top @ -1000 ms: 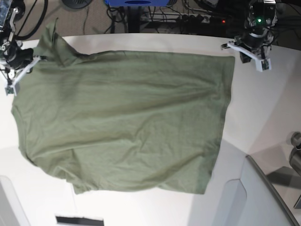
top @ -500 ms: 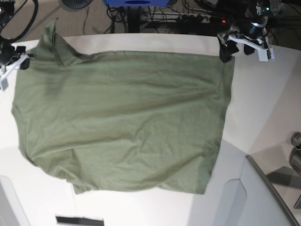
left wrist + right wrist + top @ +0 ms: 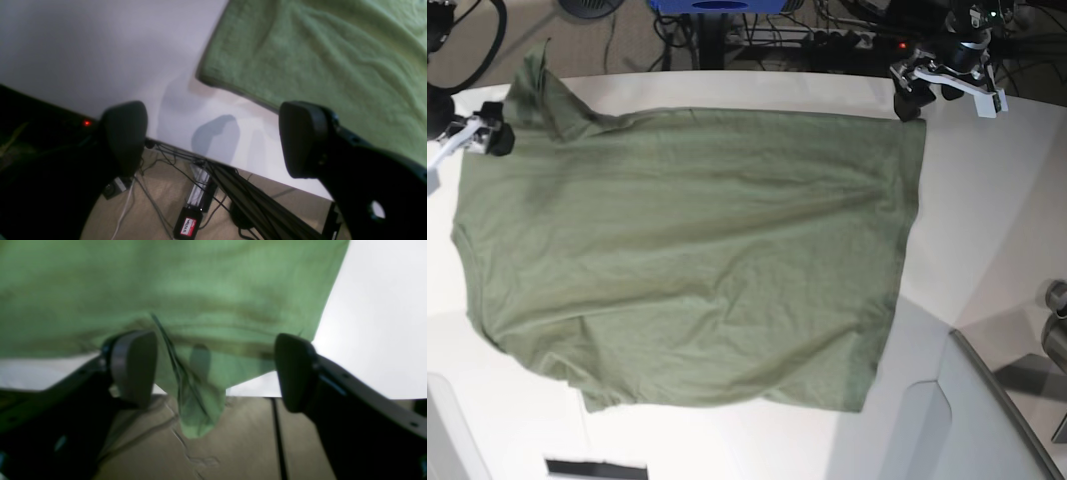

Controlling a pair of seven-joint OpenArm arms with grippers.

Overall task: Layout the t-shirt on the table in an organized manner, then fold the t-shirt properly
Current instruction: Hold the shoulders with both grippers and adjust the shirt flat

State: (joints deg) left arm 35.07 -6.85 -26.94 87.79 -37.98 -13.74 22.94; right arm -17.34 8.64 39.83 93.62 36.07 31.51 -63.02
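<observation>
Two grippers: left gripper (image 3: 213,140) and right gripper (image 3: 213,370), both at the table's far edge.
Left gripper: jaws spread wide, nothing between them; it hovers over bare table just off the shirt's corner.
Right gripper: jaws wide apart, gripping nothing; a loose flap of cloth lies in the gap below, draped past the table edge.
Shirt (image 3: 687,250): spread over most of the table (image 3: 987,230), mostly flat, wrinkled; one sleeve flap (image 3: 532,85) bunched and hanging over the far edge; the near hem rumpled, one corner turned under.
Step in hand: judged to be the laying-out, not the fold; the cloth is released and needs squaring.
Doing it well: draw the overhanging flap back onto the table, smooth the near hem, pinch only the top layers at corners, pull both sides evenly.
Surroundings: cables (image 3: 213,186) and a power strip on the floor beyond the edge; a grey object at the base view's lower right, unclear.
Obstructions: none on the shirt; the overhang risks sliding off.
</observation>
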